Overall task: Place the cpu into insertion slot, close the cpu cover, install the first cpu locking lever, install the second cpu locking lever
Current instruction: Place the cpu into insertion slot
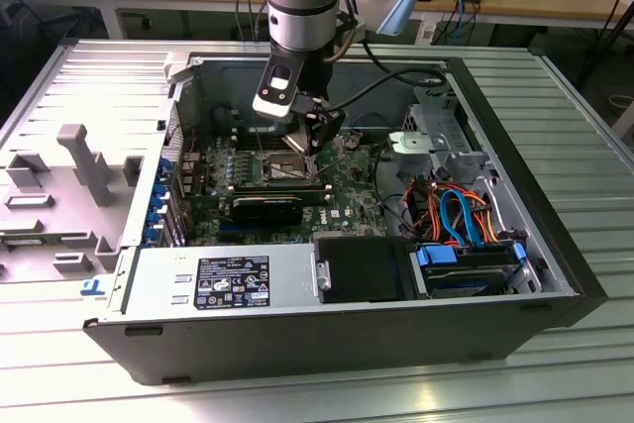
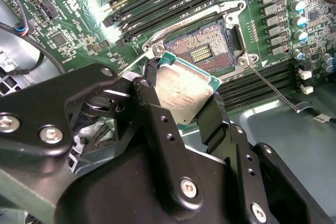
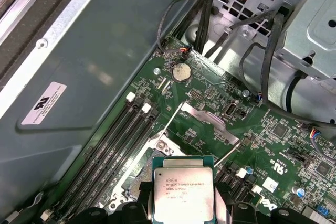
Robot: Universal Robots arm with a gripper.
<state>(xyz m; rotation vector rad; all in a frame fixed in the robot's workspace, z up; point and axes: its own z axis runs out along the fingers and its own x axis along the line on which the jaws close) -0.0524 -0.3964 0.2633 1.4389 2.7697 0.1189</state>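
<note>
The one cpu (image 2: 184, 90), probably light and stiff with a fragile underside and so best held by its opposite edges, hangs pinched that way between the two fingers (image 2: 212, 119) of the gripper (image 2: 181, 95), close over the single uncovered insertion slot (image 2: 207, 51) on the green motherboard (image 2: 68, 19).

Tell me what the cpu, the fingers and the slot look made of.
The cpu: brushed silvery-grey metal top, dully reflective, on a thin green board, probably laminate. The fingers gripping it: matte black with screw heads, either coated metal or hard plastic; the look leaves it open. The slot: dark bed of fine gold-coloured contacts, framed by shiny silver metal.
</note>
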